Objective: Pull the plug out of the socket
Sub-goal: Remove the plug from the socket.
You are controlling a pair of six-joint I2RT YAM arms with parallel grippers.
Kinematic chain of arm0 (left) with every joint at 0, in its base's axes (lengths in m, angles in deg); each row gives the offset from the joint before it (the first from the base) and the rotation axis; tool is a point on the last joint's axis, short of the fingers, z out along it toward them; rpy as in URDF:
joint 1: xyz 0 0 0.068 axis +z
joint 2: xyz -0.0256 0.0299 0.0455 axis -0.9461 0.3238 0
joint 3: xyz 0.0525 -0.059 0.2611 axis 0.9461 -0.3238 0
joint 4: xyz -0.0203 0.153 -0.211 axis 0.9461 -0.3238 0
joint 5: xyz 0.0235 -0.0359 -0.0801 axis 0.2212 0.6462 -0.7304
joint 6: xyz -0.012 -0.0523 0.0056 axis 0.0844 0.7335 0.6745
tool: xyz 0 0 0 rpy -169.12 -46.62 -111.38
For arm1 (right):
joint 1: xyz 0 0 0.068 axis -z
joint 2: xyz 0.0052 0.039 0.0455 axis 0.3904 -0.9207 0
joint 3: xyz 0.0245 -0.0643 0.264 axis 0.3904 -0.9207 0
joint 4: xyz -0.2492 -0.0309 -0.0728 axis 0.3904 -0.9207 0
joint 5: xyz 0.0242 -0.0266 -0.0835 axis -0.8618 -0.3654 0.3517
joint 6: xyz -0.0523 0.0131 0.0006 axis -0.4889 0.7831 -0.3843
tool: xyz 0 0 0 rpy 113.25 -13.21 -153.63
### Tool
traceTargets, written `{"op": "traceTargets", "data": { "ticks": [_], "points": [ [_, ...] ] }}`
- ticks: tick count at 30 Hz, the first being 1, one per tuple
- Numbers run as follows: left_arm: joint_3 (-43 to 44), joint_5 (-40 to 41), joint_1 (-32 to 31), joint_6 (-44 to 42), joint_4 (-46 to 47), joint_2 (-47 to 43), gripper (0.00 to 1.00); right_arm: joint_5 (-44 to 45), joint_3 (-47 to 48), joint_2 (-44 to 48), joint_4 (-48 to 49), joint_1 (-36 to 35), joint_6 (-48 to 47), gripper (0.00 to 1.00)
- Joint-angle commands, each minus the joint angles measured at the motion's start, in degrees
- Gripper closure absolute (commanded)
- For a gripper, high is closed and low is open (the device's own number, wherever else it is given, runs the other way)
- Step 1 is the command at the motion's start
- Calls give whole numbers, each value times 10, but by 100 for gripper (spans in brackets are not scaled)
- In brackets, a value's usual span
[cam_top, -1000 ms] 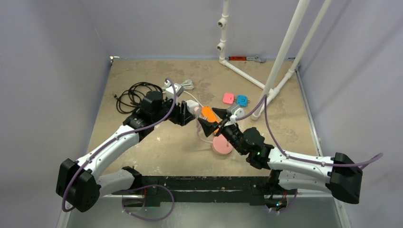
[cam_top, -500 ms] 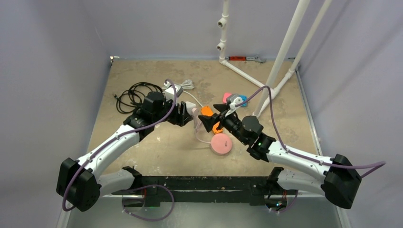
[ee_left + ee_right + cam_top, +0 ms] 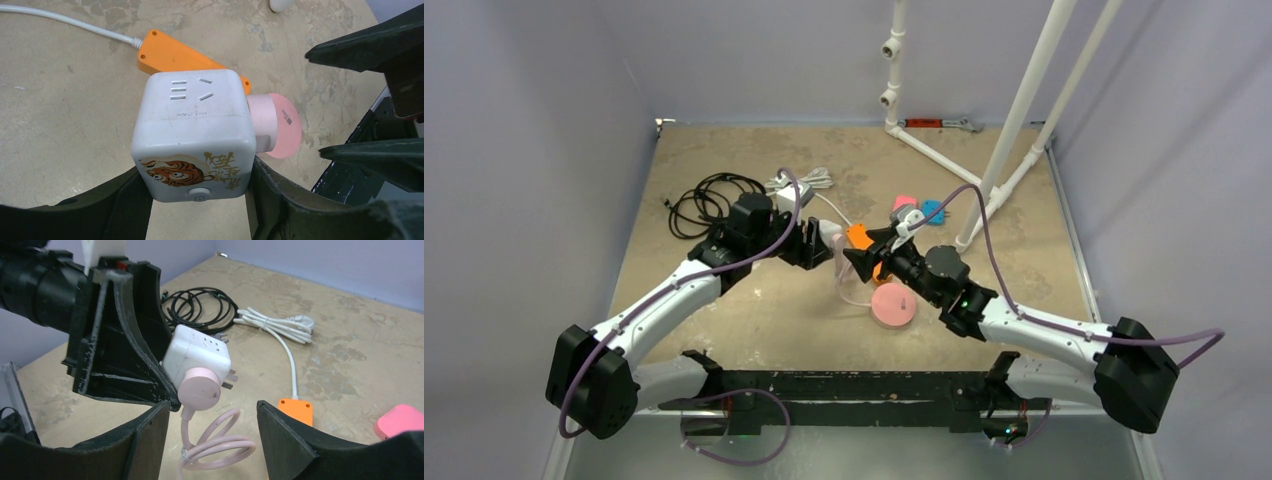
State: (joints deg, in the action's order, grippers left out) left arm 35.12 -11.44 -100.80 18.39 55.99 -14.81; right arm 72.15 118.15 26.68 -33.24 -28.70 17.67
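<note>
From above, my left fingers [image 3: 812, 243] clamp a white cube adapter [image 3: 832, 232] near the long flat orange power strip [image 3: 859, 236]; the left wrist shows a round pink plug [image 3: 277, 125] seated in the cube's side, the strip lying on the tan desk [image 3: 60, 110] behind; on the right wrist, my right fingers [image 3: 145, 445] stand apart, empty, the strip clear of the cube.

A worn tan table [image 3: 754, 310] with pale scuffed patches carries everything. At its far left lies a loose coil of black cable [image 3: 705, 200], and just beside it a bundled white cord [image 3: 272, 320]. A flat orange plastic power strip [image 3: 175, 52] lies near the middle with its white lead [image 3: 65, 20] running off it. A round pink disc [image 3: 892, 304] sits nearer the front, beside a looped thin pink cable [image 3: 215, 440]. Further back, a small pink square block [image 3: 904, 203] and a small blue square block [image 3: 935, 211] lie side by side. A white pipe frame [image 3: 934, 155] stands at the far right.
</note>
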Motion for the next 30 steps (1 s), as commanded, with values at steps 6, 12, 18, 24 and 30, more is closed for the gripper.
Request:
{"op": "traceTargets", "data": {
  "ticks": [6,12,18,24,30],
  "points": [
    [21,-17,2,-12,41,-8,100,-49,22,-65,18,1,-2,38],
    [21,-19,2,-13,45,-10,100,-87,33,-103,37,1,12,41],
    [18,-61,2,-5,65,3,100,-100,42,-131,54,1,27,48],
    [18,-102,2,0,77,21,100,-93,48,-151,72,-1,38,58],
    [20,-87,2,-7,69,30,100,-38,32,-127,84,-4,47,87]
  ]
}}
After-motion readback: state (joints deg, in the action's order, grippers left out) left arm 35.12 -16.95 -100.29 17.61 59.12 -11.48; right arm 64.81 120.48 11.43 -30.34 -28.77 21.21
